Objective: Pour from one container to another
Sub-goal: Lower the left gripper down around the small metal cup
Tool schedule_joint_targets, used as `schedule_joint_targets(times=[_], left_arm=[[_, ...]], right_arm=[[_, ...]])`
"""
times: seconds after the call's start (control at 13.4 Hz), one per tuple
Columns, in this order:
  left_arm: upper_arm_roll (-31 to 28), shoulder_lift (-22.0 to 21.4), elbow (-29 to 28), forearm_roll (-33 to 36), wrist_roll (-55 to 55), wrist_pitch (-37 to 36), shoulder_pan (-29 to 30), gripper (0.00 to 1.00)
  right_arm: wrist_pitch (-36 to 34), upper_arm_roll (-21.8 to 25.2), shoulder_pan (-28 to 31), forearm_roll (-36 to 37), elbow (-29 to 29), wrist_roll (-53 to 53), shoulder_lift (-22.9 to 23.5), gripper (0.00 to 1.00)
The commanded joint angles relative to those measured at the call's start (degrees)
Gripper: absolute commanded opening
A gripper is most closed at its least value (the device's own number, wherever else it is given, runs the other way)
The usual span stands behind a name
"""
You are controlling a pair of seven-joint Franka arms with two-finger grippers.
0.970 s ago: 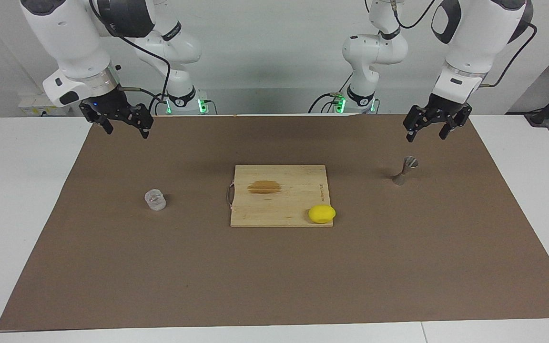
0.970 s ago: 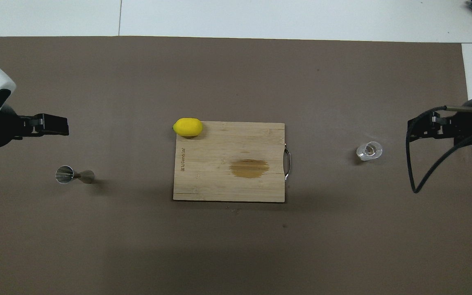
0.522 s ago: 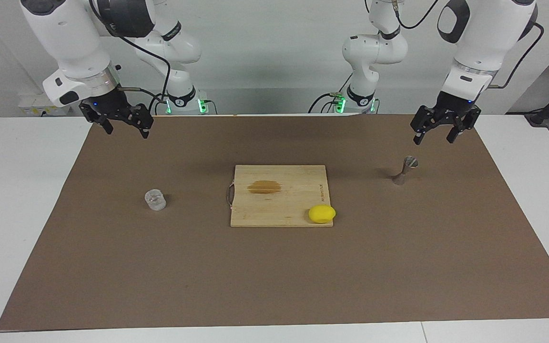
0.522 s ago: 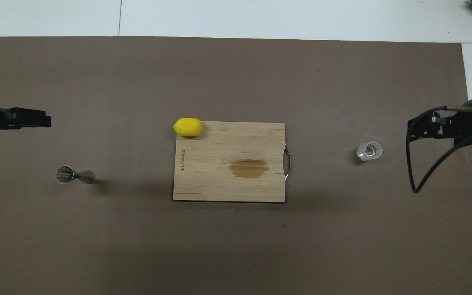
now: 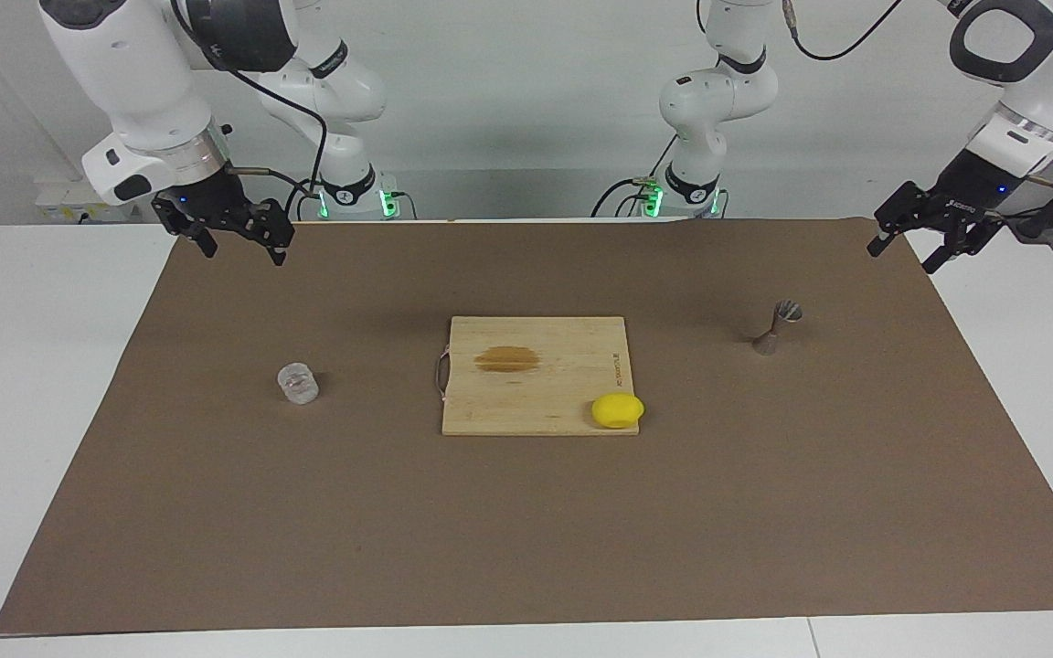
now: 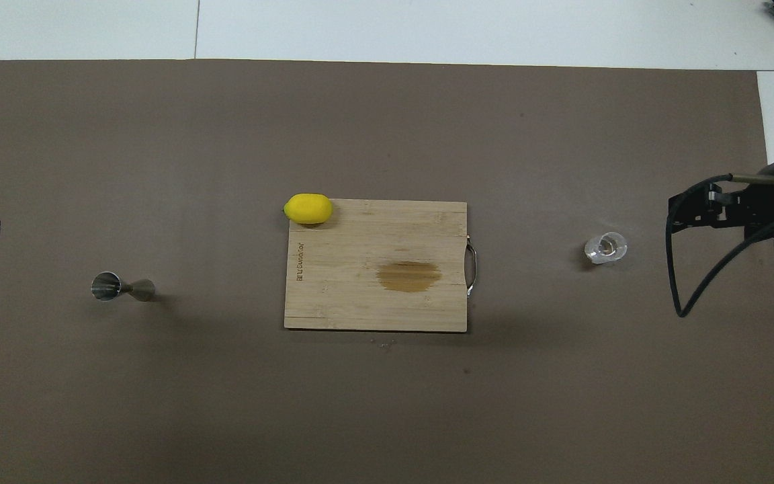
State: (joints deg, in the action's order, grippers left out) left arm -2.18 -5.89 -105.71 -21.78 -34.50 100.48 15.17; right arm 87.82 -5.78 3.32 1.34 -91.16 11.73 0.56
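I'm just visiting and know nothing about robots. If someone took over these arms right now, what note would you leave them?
Left pincer: open, empty, up over the mat's edge at its own end.
Right pincer: open, empty, up over the mat, waiting.
Glass tumbler: upright on the mat toward the right arm's end.
Metal jigger: upright on the mat toward the left arm's end.
Done: nothing picked up, nothing poured.
Left: grasp the tumbler, carry it to the jigger, pour.

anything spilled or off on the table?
One thing: a darker brown patch on the cutting board, like a wet stain. Glass and jigger stand upright; the lemon overhangs the board's corner.
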Motion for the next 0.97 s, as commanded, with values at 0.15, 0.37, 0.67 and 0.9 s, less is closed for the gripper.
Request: schedule_joint_targets(times=[0.15,0.37,0.67,0.9], left_arm=[[0.5,5.1,-1.5,-7.3,-23.5,-8.2,11.2,1.00],[0.5,8.3,-1.7,-9.9,-36.1,-8.5,14.9,1.00],[0.6,17.7,-1.3,-19.3,-56.0,-11.6,20.8,1.00],[0.9,24.1,-0.4,-21.0,-69.0,-15.0,23.6,1.00]], right_arm=[[-0.6,-0.3,0.5,0.3,-0.1,-0.9,-0.2,0.99],[-0.6,-0.3,0.5,0.3,-0.1,-0.9,-0.2,0.99],[-0.6,-0.3,0.5,0.3,-0.1,-0.9,-0.2,0.99],[-0.6,-0.3,0.5,0.3,-0.1,-0.9,-0.2,0.99]])
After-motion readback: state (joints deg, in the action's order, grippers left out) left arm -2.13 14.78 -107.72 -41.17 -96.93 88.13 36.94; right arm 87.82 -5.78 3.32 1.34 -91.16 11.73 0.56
